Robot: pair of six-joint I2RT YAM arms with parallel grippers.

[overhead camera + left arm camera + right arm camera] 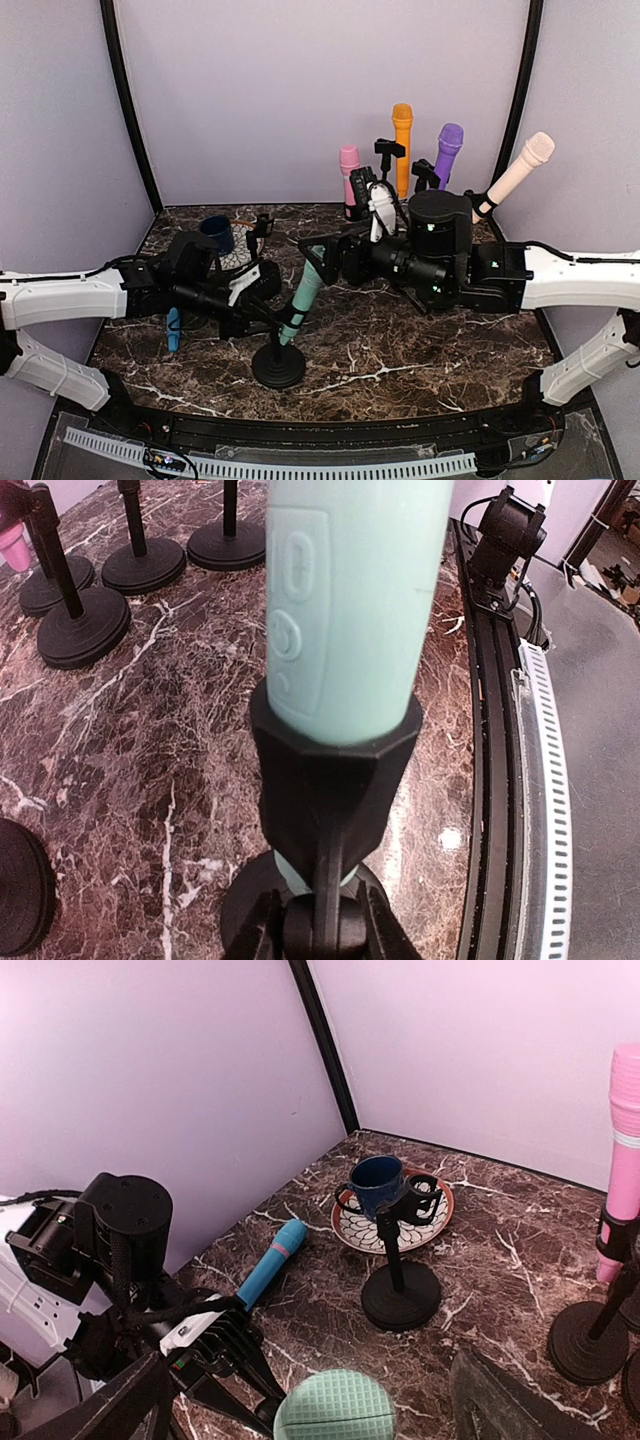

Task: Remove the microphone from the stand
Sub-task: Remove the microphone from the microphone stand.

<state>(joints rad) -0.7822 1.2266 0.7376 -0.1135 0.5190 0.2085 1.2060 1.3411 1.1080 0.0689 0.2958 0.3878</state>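
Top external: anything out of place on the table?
One thing: a blue microphone lies flat on the marble beside the left arm, not in any stand. An empty stand is right in front of the plate that holds the blue cup. Nothing looks spilled or broken.

Table, centre front: stand with microphone in its clip, top tilted toward the right. Left of the stand: loose microphone lying flat on the table. Back left: plate with cup on it, and an empty stand just right of the plate. Back right: row of four microphones, each on its own stand.
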